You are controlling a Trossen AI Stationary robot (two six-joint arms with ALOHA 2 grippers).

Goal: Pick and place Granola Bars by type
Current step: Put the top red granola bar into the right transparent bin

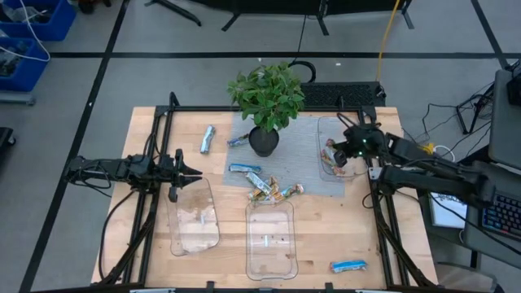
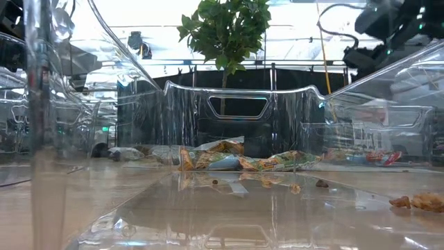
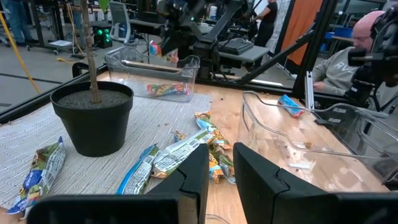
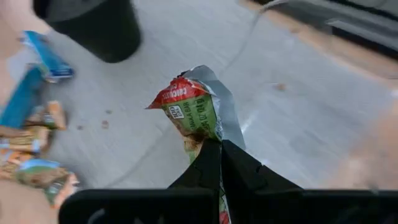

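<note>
While pinched, one bar (image 4: 196, 109)

A heap of granola bars (image 1: 269, 189) lay at frame centre; a blue bar (image 1: 348, 265) sat lower right, a silver bar (image 1: 207, 139) upper left. A red-green bar (image 4: 198, 109) hung pinched in the right claw (image 4: 221, 147).

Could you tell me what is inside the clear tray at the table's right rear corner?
The right rear tray holds at least one red-wrapped bar. The right gripper, shut on a red-green bar, hangs over it and hides part of its floor.
</note>
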